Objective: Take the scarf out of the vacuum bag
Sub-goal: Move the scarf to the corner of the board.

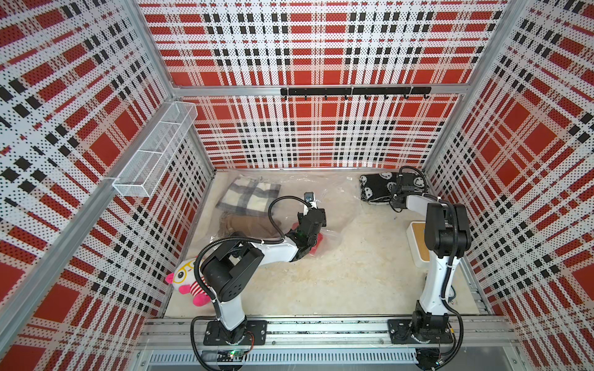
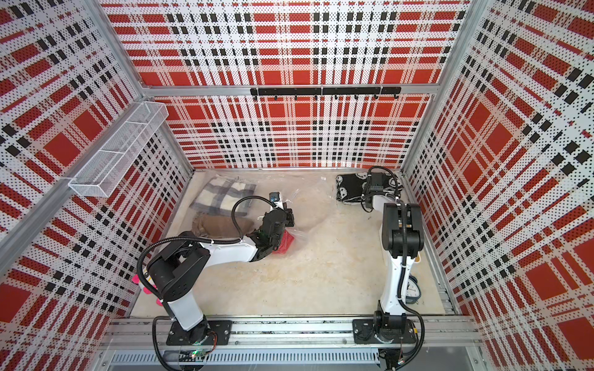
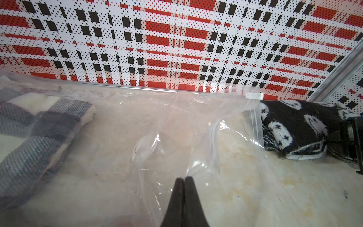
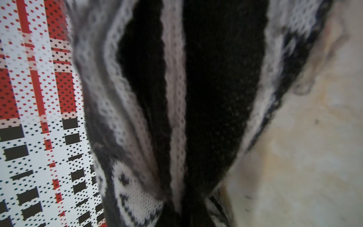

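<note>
**A:** Two arms at work! The left gripper (image 3: 183, 179) has its jaws pressed together, pinching a fold of the clear vacuum bag (image 3: 176, 118).

**B:** The bag's sprawled along the far edge of the tabletop (image 1: 337, 282). There's a plaid scarf (image 1: 247, 196) and a brown cloth (image 1: 244, 225) inside, toward the far left corner.

**A:** Over to the right gripper (image 1: 394, 190), clamped tight on the black-and-white knit scarf (image 1: 374, 189)!

**B:** That one's bunched in the far right corner, outside the bag, just beside its zip-seal edge (image 3: 255, 125).

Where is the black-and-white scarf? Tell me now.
In both top views the black-and-white scarf lies in the far right corner, just outside the vacuum bag, gripped by the right end effector.
</note>
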You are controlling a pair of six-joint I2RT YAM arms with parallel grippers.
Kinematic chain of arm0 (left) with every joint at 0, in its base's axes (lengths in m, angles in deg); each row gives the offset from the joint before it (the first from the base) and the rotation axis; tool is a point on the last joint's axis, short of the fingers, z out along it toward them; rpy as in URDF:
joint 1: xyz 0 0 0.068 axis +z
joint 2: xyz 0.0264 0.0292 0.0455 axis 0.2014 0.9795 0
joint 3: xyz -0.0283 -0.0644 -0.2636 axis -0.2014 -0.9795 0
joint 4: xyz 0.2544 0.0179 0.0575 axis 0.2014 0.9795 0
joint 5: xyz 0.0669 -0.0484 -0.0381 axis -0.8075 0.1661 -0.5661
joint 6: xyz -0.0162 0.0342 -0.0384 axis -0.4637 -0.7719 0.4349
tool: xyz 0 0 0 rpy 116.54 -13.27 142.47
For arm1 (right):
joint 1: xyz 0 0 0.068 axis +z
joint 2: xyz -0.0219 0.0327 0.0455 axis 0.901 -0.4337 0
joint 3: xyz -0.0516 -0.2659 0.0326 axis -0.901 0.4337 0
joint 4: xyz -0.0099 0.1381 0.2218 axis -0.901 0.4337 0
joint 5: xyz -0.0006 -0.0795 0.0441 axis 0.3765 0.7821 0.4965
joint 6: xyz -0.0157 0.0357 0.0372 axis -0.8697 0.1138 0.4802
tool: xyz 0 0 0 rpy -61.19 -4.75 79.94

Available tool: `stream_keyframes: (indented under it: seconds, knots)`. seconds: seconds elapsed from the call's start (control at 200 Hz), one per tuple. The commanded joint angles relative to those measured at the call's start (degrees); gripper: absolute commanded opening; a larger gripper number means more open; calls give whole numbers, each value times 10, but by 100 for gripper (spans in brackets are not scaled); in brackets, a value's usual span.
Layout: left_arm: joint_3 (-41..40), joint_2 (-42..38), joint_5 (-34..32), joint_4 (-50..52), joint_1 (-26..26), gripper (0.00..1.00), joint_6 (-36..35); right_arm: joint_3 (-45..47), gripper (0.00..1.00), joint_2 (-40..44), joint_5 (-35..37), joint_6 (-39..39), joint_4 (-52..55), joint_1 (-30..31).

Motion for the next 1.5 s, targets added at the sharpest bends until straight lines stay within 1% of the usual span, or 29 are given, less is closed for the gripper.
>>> stream_keyframes:
  seconds: [0.0, 0.05, 0.125, 0.311, 0.386, 0.496, 0.581, 0.691, 0.802, 0.817, 0.842, 0.982, 1.037, 1.082, 1.157, 1.293, 1.413, 1.438, 1.493]
  knots:
    - [-11, 6, 4, -19, 9, 0, 10, -15, 5, -18, 23, -12, 18, -1]
    - [-11, 8, 11, -19, 13, 0, 13, -17, 8, -19, 33, -21, 20, -1]
    - [-10, 11, 21, -23, 18, 0, 16, -26, 11, -22, 42, -41, 22, -2]
    - [-8, 14, 29, -27, 20, 0, 16, -41, 22, -38, 18, -62, 26, -12]
    - [-12, 7, 33, -30, 21, 0, 16, -27, 35, -35, 17, -81, 5, -11]
    - [-16, -2, 35, -34, 21, 0, 16, -24, 62, -28, 17, -127, -6, -9]
    - [-17, -4, 40, -36, 22, 0, 17, -13, 83, -17, 4, -154, -23, -10]
    - [-17, -6, 48, -37, 30, 0, 17, 35, 100, 14, 2, -176, -76, -8]
    - [-20, -13, 56, -37, 37, 0, 16, 90, 100, 50, -1, -183, -131, -9]
    - [-22, -15, 56, -38, 37, 0, 16, 99, 100, 56, -16, -184, -138, -8]
    - [-23, -17, 57, -39, 36, 0, 16, 110, 100, 64, -20, -185, -149, -9]
    - [-23, -14, 60, -38, 33, 0, 12, 184, 100, 119, -16, -205, -225, -7]
    - [-22, -15, 59, -35, 34, 0, 10, 192, 100, 134, -10, -240, -236, -3]
    - [-24, -20, 62, -32, 38, 0, 12, 188, 100, 145, -1, -276, -220, 1]
    - [-30, -30, 84, -32, 45, 0, 16, 196, 100, 165, 17, -310, -213, 8]
    - [-22, -37, 88, -23, 41, 0, 7, 215, 100, 200, 15, -363, -218, 22]
    - [-19, -42, 85, -9, 33, 0, 2, 243, 100, 237, -1, -425, -244, 43]
    - [-16, -43, 85, -6, 32, 0, -1, 249, 100, 245, -26, -445, -254, 49]
    - [-10, -45, 80, 4, 26, 0, -5, 259, 100, 261, -53, -472, -259, 59]
